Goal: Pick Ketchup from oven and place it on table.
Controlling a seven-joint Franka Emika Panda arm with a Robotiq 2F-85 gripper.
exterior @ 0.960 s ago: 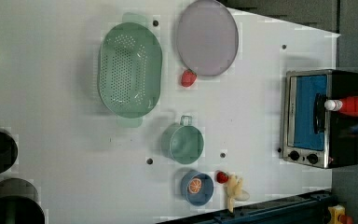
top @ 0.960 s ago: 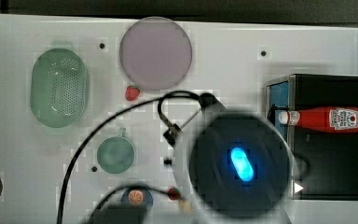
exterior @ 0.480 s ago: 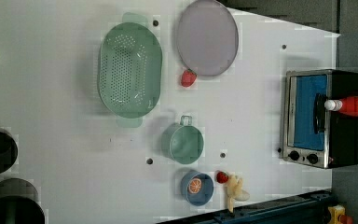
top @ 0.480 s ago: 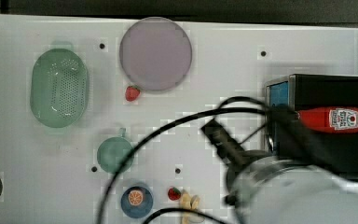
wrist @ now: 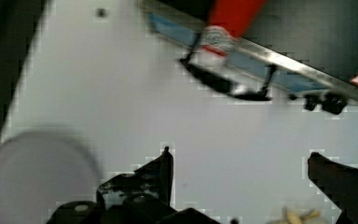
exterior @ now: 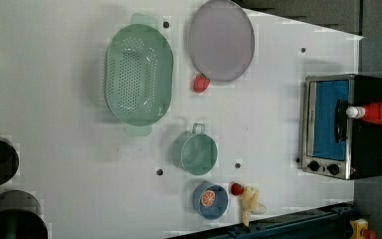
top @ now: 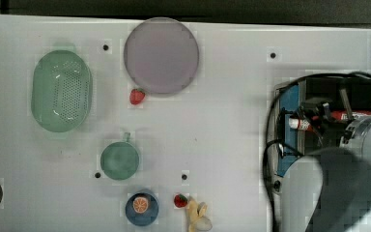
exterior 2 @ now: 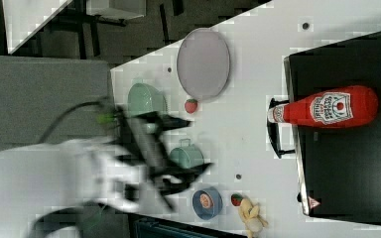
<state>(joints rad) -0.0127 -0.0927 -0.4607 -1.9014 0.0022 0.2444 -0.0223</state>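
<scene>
A: What is seen, taken from the largest thing down?

B: A white table is seen carrying everything. At the left view's right stands the toaster oven, black-topped, with a silver front frame and bluish glass door. Further along, a green perforated colander and a round grey plate are seen, well apart from the oven.

A: And where is the ketchup found?

B: The ketchup bottle is seen lying on its side on the oven's black top, its white cap reaching over the front edge above the door handle. It is not on the table.

A: How is the gripper seen?

B: Its fingers are seen spread wide apart in the wrist view, with nothing between them. The bottle is not touched.

A: The smaller things?

B: A green mug, a blue bowl with an orange slice, a peeled banana, and two strawberries: one just beside the plate, one between bowl and banana.
</scene>
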